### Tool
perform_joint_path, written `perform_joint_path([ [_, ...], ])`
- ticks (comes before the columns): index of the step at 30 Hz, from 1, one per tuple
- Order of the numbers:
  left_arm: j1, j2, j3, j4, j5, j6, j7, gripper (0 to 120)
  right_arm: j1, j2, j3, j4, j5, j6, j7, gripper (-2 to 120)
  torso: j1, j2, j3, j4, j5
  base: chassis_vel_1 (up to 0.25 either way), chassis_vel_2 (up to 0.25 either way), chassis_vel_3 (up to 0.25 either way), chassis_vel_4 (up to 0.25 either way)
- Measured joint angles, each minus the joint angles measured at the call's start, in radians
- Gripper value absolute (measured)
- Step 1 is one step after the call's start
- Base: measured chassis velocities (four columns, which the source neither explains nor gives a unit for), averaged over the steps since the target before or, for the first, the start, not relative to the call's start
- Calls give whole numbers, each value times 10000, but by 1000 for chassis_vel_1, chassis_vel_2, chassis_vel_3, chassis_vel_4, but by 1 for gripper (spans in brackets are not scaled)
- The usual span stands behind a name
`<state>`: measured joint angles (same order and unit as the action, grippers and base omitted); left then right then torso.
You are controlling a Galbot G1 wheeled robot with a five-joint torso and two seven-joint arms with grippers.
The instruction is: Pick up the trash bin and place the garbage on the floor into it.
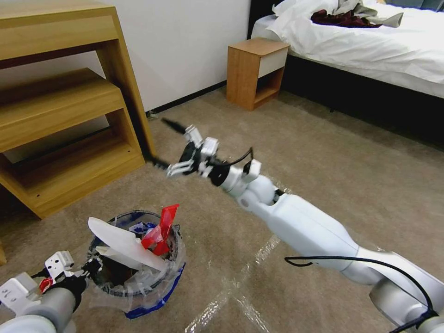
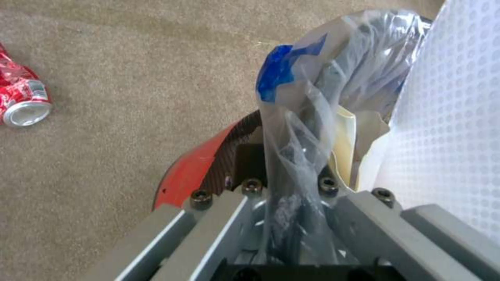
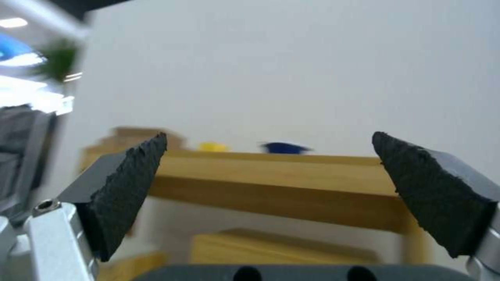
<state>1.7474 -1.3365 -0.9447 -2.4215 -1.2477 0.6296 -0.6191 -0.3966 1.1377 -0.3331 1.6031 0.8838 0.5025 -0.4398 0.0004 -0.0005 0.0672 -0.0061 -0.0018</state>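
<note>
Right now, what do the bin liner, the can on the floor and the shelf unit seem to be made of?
The bin liner: thin clear plastic film, crinkled and glossy. The can: likely thin aluminium, crushed, with a shiny silver end and red print. The shelf unit: light wood or wood-look board, matt, with visible grain.

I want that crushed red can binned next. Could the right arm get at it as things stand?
Probably not directly: the right end effector is raised, open, aimed at the shelf; the red can lies beside the trash bin.

Left tool [image 1: 90, 267] gripping trash bin [image 1: 138, 266] rim, right tool [image 1: 163, 142] empty, raised
</note>
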Motion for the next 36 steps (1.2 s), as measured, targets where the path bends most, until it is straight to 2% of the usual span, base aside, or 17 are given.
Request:
perform_joint_path([
  [1, 4, -25, -2, -4, -1, 0, -3, 0, -439, -216, 357, 266, 103, -54, 512, 100, 0, 0, 1, -2, 1, 0, 0, 0, 0],
  [2, 4, -25, -2, -4, -1, 0, -3, 0, -439, -216, 357, 266, 103, -54, 512, 100, 0, 0, 1, -2, 1, 0, 0, 0, 0],
  [4, 9, -43, -2, -8, -1, 0, -3, 0, -1255, -610, 1103, 508, 131, -169, 978, 100, 0, 0, 0, -6, 2, 0, 0, 0, 0],
  [9, -4, -67, -2, -24, -1, 1, -3, 0, -2389, -966, 2307, 621, -291, -183, 1388, 100, 0, 0, 0, -2, 2, 0, 0, 0, 0],
  [11, -5, -68, -2, -26, -2, 1, -3, 0, -2612, -1014, 2579, 638, -507, -229, 1631, 100, 0, 0, 0, -3, 2, 0, 0, 0, 0],
  [13, -14, -72, -9, -49, -37, 0, -10, 0, -3145, -1049, 3289, 648, -1237, -645, 2517, 100, 0, 0, 0, 2, -1, 0, 0, 0, 0],
  [14, -14, -72, -9, -49, -37, 0, -10, 0, -3145, -1049, 3289, 648, -1237, -645, 2517, 100, 0, 0, 0, 2, -1, 0, 0, 0, 0],
  [16, -30, -79, -64, -58, -95, -6, -29, 0, -4141, -1065, 4096, 763, -1691, -1222, 3464, 100, -1, 0, 0, -2, 2, 0, 0, 0, 0],
  [19, -17, -75, -97, -62, -112, -11, -40, 0, -5106, -1050, 4723, 871, -2021, -1304, 3667, 100, 0, 0, -1, -7, 1, 0, 0, 0, 0],
  [23, -2, -86, -157, -110, -143, -11, -100, 0, -6060, -548, 5600, 811, -2807, -641, 3701, 100, 0, 0, 0, -2, 0, 0, 0, 0, 0],
  [26, 4, -201, -178, -164, -182, 8, -169, 0, -7001, 239, 6551, 964, -3487, -54, 3592, 100, 0, 0, -1, 1, 0, 0, 0, 0, 0],
  [27, 4, -201, -178, -164, -182, 8, -169, 0, -7001, 239, 6551, 964, -3487, -54, 3592, 100, 0, 0, -1, 1, 0, 0, 0, 0, 0],
  [30, 6, -332, -171, -235, -199, 20, -193, 0, -7987, 860, 7327, 1371, -4263, 93, 3927, 100, 0, 1, -1, -4, 0, 0, 0, 0, 0],
  [36, 51, -530, -170, -378, -225, 68, -232, 0, -9128, 1190, 7964, 1841, -5174, 406, 4381, 100, -1, 1, -1, -3, -2, 0, 0, 0, 0],
])
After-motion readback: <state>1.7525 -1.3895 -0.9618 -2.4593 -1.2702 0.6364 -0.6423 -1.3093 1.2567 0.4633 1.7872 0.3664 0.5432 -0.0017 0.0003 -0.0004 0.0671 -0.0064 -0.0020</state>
